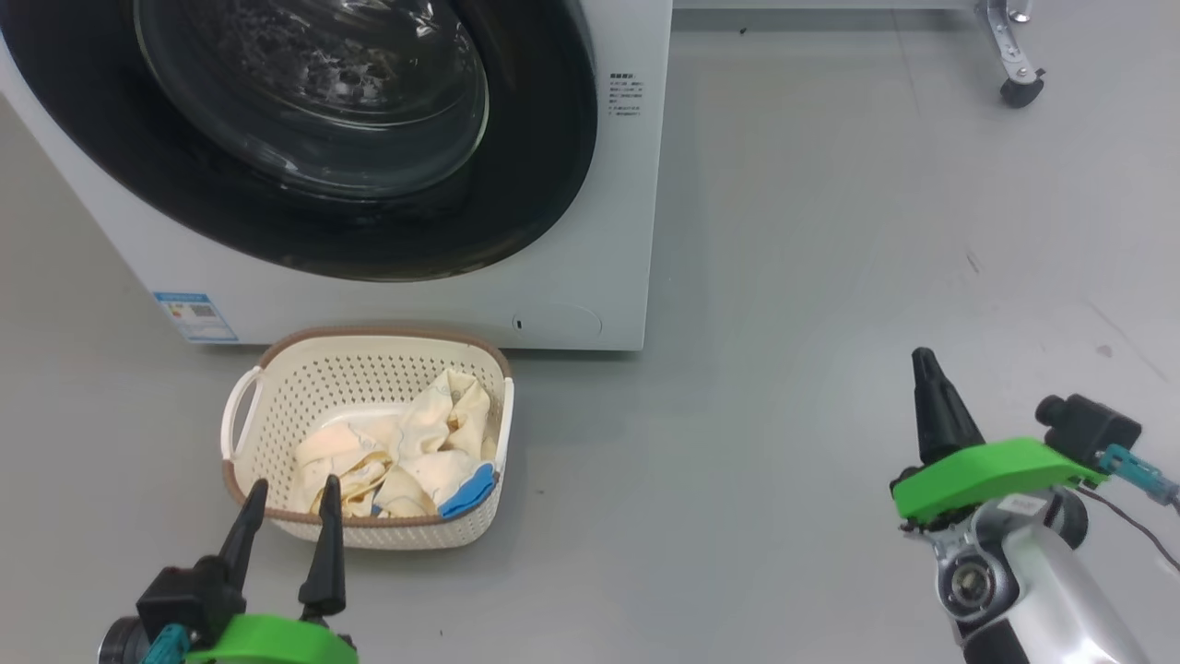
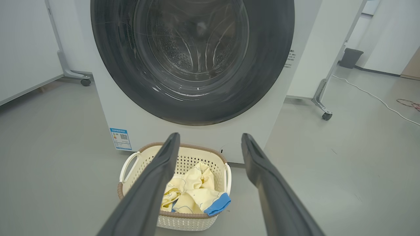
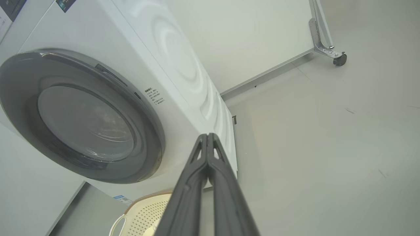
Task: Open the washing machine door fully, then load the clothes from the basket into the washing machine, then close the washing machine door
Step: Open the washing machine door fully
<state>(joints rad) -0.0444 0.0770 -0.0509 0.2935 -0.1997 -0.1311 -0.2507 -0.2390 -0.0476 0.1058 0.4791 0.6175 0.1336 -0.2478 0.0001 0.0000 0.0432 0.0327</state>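
Observation:
The white washing machine [image 1: 590, 277] stands ahead with its round black-framed glass door [image 1: 313, 101] shut flat against the front; the door [image 2: 197, 59] fills the top of the left wrist view. On the floor right before it sits the cream basket [image 1: 277, 387] holding cream-yellow clothes [image 1: 406, 452] with a blue trim patch. My left gripper [image 1: 290, 503] hovers open at the basket's near rim, its left finger crossing in front of the basket [image 2: 213, 157] in the wrist view. Well to the right over bare floor, my right gripper [image 1: 925, 364] is shut on nothing, fingertips [image 3: 207, 136] pressed together.
A wheeled metal stand leg [image 1: 1019, 83] is at the back right. A white panel on casters [image 2: 323, 98] stands right of the machine, with a dark bin [image 2: 350, 57] and a white cable [image 2: 374, 96] on the floor behind. Grey floor stretches to the right.

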